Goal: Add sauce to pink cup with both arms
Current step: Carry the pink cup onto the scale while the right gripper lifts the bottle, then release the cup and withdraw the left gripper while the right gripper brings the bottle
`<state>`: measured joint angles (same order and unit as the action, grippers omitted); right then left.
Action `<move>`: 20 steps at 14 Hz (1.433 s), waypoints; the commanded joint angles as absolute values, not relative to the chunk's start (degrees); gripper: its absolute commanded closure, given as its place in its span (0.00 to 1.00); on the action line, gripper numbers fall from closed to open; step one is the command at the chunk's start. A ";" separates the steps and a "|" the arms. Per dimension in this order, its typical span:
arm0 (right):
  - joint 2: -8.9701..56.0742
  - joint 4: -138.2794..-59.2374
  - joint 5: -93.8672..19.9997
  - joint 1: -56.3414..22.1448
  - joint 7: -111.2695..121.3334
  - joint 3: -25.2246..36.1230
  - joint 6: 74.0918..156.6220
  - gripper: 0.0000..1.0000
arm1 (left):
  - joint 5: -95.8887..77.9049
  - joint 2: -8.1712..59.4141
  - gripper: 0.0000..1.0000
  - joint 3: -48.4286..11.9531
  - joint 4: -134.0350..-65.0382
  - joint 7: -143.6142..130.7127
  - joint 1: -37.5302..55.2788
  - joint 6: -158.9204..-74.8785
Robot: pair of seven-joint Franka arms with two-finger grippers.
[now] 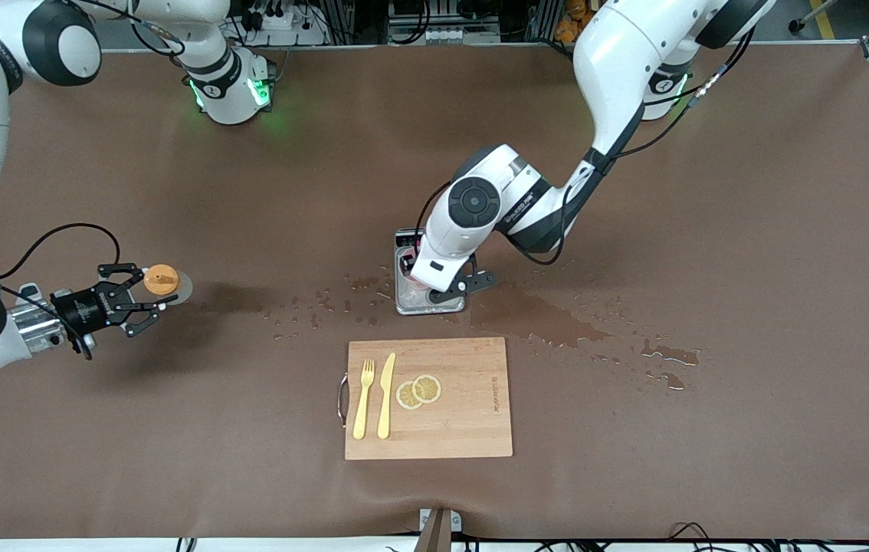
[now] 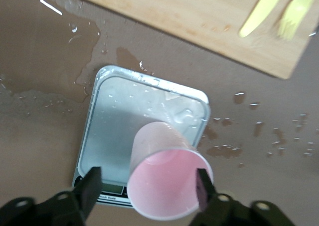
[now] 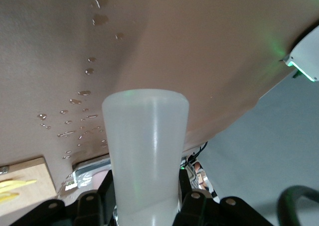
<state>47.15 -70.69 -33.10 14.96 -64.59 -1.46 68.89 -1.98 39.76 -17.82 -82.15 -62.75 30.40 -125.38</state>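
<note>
pink cup is seen standing on a wet scale, between the spread fingers of the left gripper, unclamped. sauce bottle is clamped in the right gripper over bare table, toward the right arm's end.

The pink cup between my fingers looks like thin, smooth, faintly glossy plastic. The scale under it has a shiny metal plate, wet. My sauce bottle is cloudy, soft-sheened plastic. The bench is matt brown, with gleaming puddles. The cutting board is pale wood.
</note>
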 commanded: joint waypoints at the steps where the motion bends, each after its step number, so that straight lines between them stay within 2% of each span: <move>1: 43.16 -70.67 -30.15 9.77 -72.75 -0.88 68.03 0.48 | -1.14 34.21 0.00 -17.58 -82.97 -61.97 28.14 -120.51; 7: 42.63 -67.42 -28.30 3.44 -84.97 -0.97 67.94 0.49 | -1.67 26.38 0.00 -17.93 -83.41 -49.42 17.42 -109.97; 13: 42.63 -63.73 -21.80 -6.76 -98.95 -0.88 67.94 0.52 | 0.00 18.47 0.00 -17.84 -83.67 -34.05 4.77 -100.30; 20: 42.63 -62.58 -17.41 -14.31 -108.88 -0.62 67.94 0.52 | 5.53 11.87 0.00 -17.40 -84.64 -18.99 -0.88 -92.03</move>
<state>43.52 -62.99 -19.49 -12.18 -105.59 -1.17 68.97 3.43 14.66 -17.16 -82.41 -20.38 -0.76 -93.06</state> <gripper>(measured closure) 0.520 0.000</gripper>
